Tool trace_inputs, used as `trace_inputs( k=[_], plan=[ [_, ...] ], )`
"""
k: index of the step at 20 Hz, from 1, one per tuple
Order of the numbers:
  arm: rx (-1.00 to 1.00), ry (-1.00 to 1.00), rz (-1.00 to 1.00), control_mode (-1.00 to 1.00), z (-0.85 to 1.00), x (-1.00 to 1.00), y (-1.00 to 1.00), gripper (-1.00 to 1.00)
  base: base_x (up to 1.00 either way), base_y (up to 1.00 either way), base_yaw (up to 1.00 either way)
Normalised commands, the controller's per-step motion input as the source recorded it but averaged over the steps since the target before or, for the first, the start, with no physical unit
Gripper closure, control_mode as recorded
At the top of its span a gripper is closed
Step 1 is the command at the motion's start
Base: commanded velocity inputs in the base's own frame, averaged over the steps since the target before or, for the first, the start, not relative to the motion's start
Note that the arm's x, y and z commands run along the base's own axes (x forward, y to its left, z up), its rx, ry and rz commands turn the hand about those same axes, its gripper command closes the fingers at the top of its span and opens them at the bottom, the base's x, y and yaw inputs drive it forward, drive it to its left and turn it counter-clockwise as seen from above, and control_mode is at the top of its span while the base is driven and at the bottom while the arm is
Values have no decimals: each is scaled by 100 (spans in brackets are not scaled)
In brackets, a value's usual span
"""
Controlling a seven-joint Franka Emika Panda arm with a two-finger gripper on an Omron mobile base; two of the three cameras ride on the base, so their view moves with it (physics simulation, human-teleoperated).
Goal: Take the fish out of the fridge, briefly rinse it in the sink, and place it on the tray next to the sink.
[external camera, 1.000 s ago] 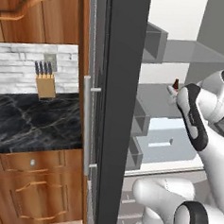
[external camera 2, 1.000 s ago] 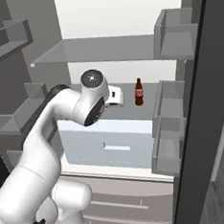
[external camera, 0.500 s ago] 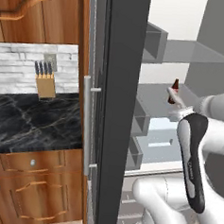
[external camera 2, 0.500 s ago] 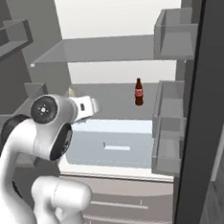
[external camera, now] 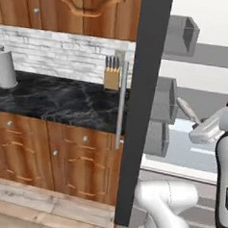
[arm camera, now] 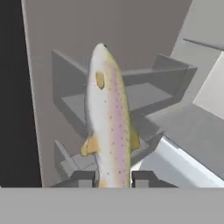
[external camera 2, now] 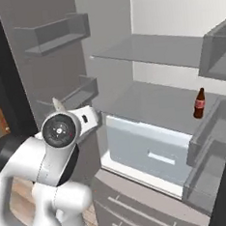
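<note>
1. Gripper is nearly closed, pinching the fish at its tail end; the body sticks straight out ahead of the fingertips, head furthest away. In left base view the fish pokes up and away from the hand, clear of the shelves.
2. Step in hand (my read): carry the fish out of the fridge twd the sink. Grip is at one end only, so the long body could swing or slip. Keep the wrist steady, no fast turns, no loosening of the jaws.
3. Door bins sit just beyond the fish tip in hand view, w/ the dark door edge to one side. Back the hand away from these before swinging sideways, else the head may clip a bin wall.
4. Containers: the door bins ahead of the gripper look empty. Pale drawer, below and off to the side of the hand, is closed; contents can't be told. A small brown bottle stands on the shelf well beyond the hand.
</note>
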Motion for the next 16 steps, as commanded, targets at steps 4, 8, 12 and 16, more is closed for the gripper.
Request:
trace_inputs(
  k=[4,8,12,16],
  plan=[
    [0,0,0,100,0,0,0,100,-1,1,99],
    [0,0,0,100,0,0,0,100,0,2,100],
    [0,0,0,100,0,0,0,100,0,10,99],
    [0,0,0,100,0,0,0,100,-2,40,92]
  ],
)
